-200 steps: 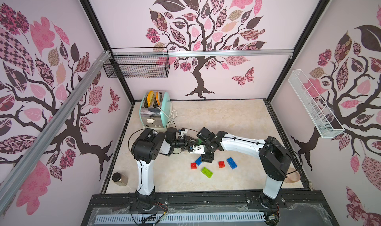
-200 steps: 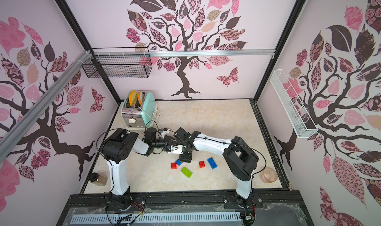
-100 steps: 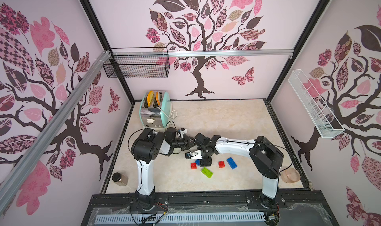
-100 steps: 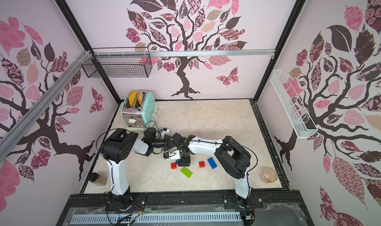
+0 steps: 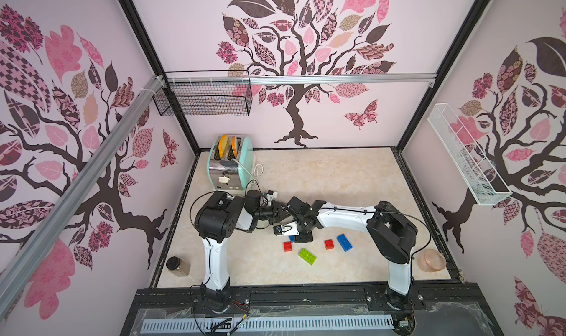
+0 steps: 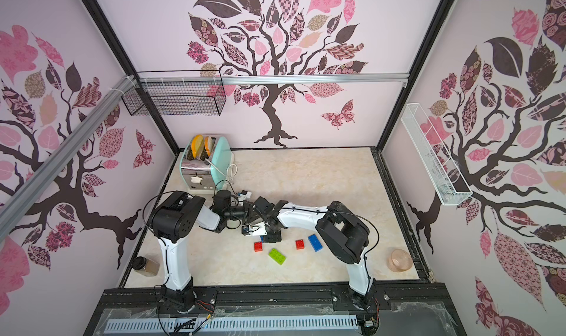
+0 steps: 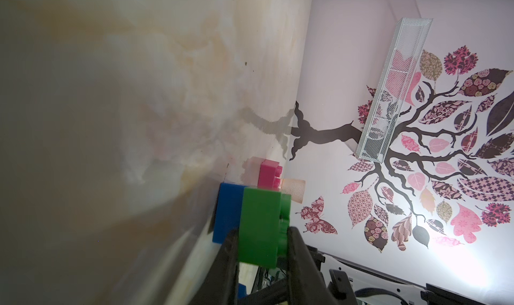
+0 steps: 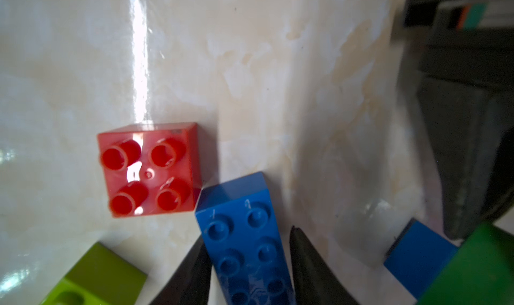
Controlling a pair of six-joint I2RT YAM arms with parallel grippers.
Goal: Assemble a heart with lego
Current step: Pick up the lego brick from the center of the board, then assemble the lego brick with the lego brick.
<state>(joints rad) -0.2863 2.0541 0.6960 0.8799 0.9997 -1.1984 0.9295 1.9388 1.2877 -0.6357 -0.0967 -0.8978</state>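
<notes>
Left wrist view only: left gripper (image 7: 262, 234) pinches dark green brick (image 7: 261, 220), blue brick (image 7: 228, 212) and pink brick (image 7: 268, 174) joined to it. Right wrist view: right gripper (image 8: 247, 234) straddles long blue brick (image 8: 242, 220) on the table (image 8: 278, 67), beside red square (image 8: 150, 170); cannot tell if clamped

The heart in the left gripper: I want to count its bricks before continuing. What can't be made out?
- Left wrist view: the left gripper covers the near end of the heart.
- Right wrist view: the picture edge cuts it off.
- Both top views: the right arm hides it.
</notes>
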